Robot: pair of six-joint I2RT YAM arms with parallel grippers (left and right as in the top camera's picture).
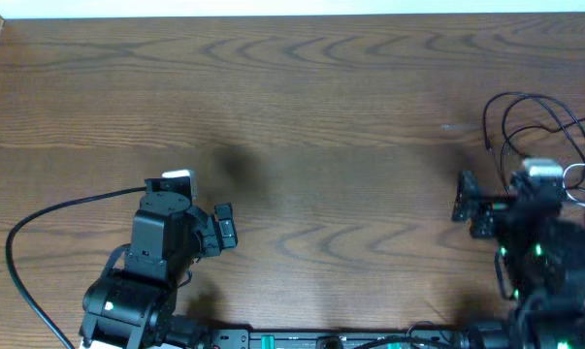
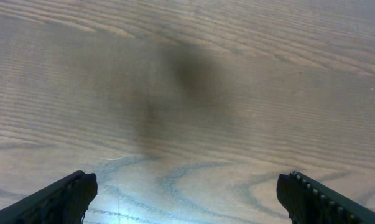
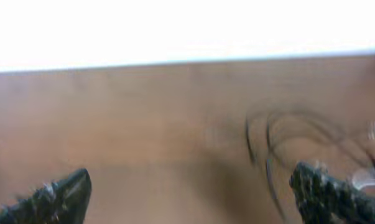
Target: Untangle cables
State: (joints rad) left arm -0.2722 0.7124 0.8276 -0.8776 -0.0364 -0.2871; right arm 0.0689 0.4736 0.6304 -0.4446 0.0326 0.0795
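Overhead: even light coming from above, table (image 1: pixel 321 97) showing sharp, a soft shadow (image 1: pixel 239 167) smudging left of centre. Left wrist: grain reading crisp, dark diffuse shadow sitting mid-frame, bluish glare glinting toward the near edge. Right wrist: blur smearing everything; white blowing out beyond the far edge; cables (image 3: pixel 249 140) showing as faint streaks.

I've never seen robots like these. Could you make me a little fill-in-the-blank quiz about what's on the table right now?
1. Seen from overhead, the cables lie in a loose heap at the ____ end of the table.
2. The left end effector is open and holds ____.
3. The right end effector hovers near the heap with its jaws ____.

Missing words: right; nothing; open.
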